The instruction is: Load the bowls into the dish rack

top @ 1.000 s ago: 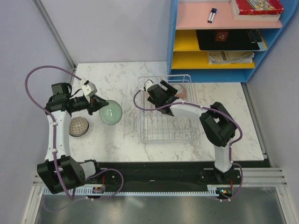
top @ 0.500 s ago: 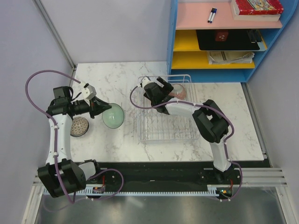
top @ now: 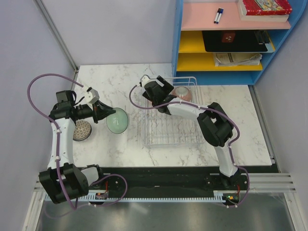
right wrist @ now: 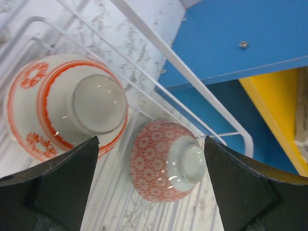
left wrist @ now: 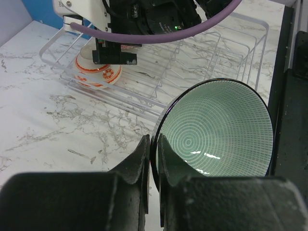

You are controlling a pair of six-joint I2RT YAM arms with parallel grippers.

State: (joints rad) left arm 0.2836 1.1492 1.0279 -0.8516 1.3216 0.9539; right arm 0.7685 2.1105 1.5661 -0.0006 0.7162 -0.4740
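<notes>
My left gripper (top: 102,113) is shut on the rim of the pale green bowl (top: 117,121) and holds it tilted above the table, left of the dish rack (top: 171,143). The left wrist view shows its fingertips (left wrist: 153,144) pinching the dark rim of the green bowl (left wrist: 216,132). My right gripper (top: 165,91) is open and empty over the rack's far left corner. In the right wrist view (right wrist: 150,139) it hangs above two upside-down bowls in the rack (right wrist: 183,65): a white one with red pattern (right wrist: 67,106) and a red floral one (right wrist: 166,161). A brown patterned bowl (top: 81,130) sits on the table by the left arm.
A blue shelf unit (top: 231,43) with books and pens stands behind the rack. A grey wall runs along the table's left side. The right arm (left wrist: 144,19) reaches over the rack's far end in the left wrist view.
My left gripper has carried the green bowl a little right, toward the rack. My right gripper has drawn back to the far left, uncovering the red bowl in the rack.
</notes>
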